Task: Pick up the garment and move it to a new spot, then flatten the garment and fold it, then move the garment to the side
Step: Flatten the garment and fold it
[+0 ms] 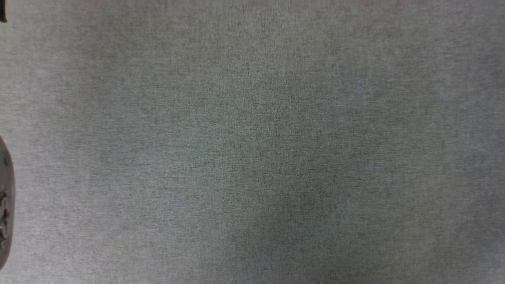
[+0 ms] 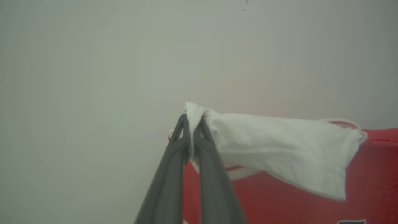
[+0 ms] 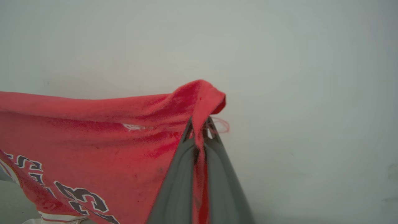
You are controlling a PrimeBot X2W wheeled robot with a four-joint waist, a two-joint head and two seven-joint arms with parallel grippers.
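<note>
Grey woven cloth point(image 1: 252, 142) spreads flat and unwrinkled across your head view. Your left gripper point(image 2: 192, 124) is clamped tight on the garment point(image 2: 279, 146): a tuft of white sleeve is pinched between the two dark fingers point(image 2: 168, 174) and pokes out above the tips. From there the sleeve hangs away to that view's right, and the red body falls below and behind it. Your right gripper point(image 3: 200, 127) is likewise closed on a bunched peak of red fabric, with a thin strip trailing down between its fingers and a loose thread point(image 3: 222, 124) curling beside the tips. The red body stretches off to that view's left, and part of the black, white-outlined print point(image 3: 84, 196) shows low down. Behind the shirt in both wrist views lies a plain pale grey backdrop; you cannot tell how far off it is. At the head view's left edge sits a rounded grey part point(image 1: 4, 205), with a dark bit point(image 1: 2, 15) in the top-left corner.
</note>
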